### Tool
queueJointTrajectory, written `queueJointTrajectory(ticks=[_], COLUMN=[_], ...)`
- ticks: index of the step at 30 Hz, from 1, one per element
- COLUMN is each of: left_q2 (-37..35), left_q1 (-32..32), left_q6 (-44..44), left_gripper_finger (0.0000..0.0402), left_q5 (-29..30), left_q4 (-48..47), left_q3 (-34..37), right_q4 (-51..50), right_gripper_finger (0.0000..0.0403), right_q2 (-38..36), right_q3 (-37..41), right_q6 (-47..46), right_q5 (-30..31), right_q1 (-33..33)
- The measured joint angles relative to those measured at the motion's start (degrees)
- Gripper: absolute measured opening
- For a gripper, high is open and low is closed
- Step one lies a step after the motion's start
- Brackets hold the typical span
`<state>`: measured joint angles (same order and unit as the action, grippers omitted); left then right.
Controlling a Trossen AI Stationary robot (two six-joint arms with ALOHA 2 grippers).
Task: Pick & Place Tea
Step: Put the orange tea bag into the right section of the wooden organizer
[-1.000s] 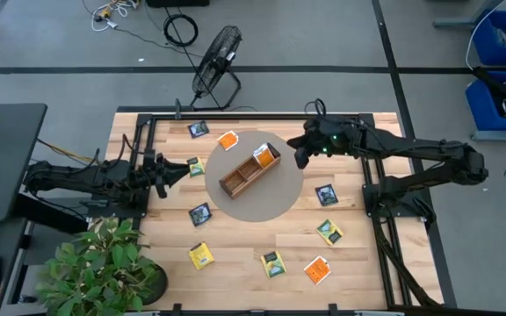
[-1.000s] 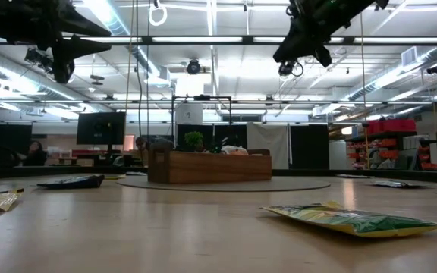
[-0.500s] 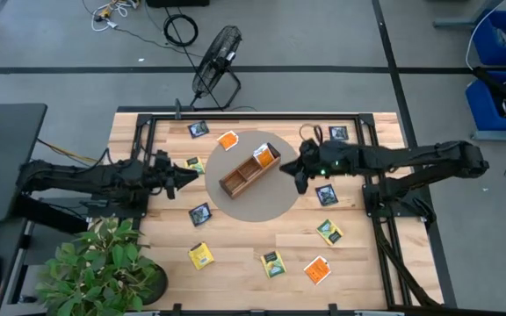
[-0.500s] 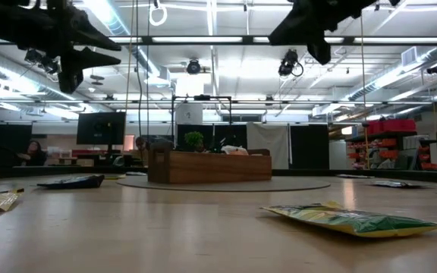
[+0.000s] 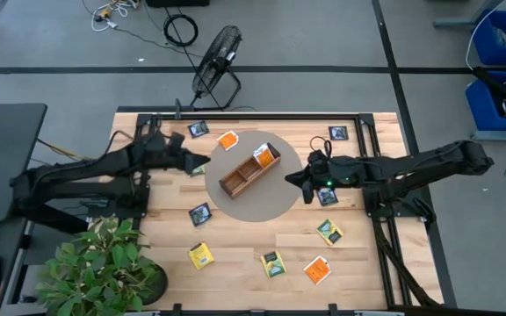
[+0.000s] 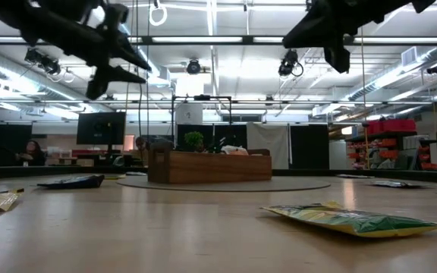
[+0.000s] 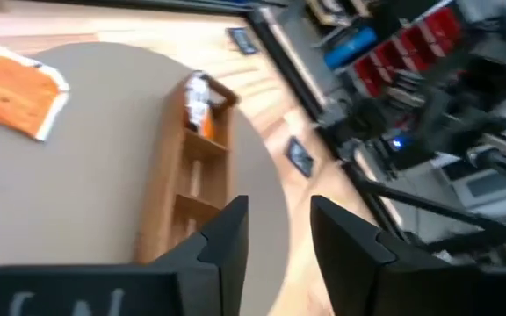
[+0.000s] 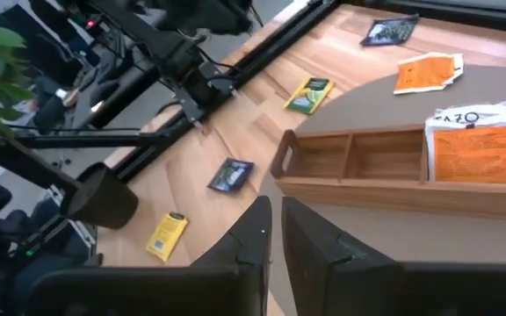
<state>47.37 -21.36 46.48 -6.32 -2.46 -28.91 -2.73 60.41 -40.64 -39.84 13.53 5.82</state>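
the left gripper [image 5: 202,163] hangs in the air with its jaws apart and nothing between them, over the edge of the round grey mat [image 5: 281,204]; the wooden tray [image 5: 247,173] lies just ahead of those jaws, with orange-and-white packets [image 5: 264,156] standing in its far end compartment, and a loose orange packet [image 5: 227,140] lies on the mat off to one side of them. the right gripper [image 5: 306,185] is raised at the opposite edge of the mat, its jaws nearly together and empty, the tray just ahead of them and a dark navy packet [image 5: 326,195] on the table close beside them. other tea packets lie scattered on the wooden table [image 5: 244,250], a green-and-yellow one just below the left jaws and the rest well apart from both sets of jaws.
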Motion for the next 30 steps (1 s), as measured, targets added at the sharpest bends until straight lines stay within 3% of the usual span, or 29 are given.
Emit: queueJointTrajectory(ticks=[7, 13, 24, 30], left_q2=[14.1, 25.7, 44.4, 49.8], left_q1=[-6.8, -10.9, -16.2, -18.7], left_q6=[-5.5, -10.0, -14.2, -14.1], left_gripper_finger=[0.0202, 0.0244, 0.0252, 0.0252], left_q5=[-8.9, -10.1, -13.0, -13.1], left_q4=[0.7, 2.0, 0.7, -0.7], left_q3=[-7.6, -14.4, -25.0, -28.1], right_q4=[-1.5, -2.6, -4.2, -4.3], right_gripper_finger=[0.0039, 0.0039, 0.0039, 0.0039], right_q2=[-2.8, -3.1, -3.1, -3.1], right_q3=[0.0, 0.0, 0.0, 0.0], right_q6=[1.3, 0.6, -1.5, -1.7], right_q5=[-0.1, -1.1, -0.3, 1.6], right_q1=[0.0, 0.7, 3.5, 4.5])
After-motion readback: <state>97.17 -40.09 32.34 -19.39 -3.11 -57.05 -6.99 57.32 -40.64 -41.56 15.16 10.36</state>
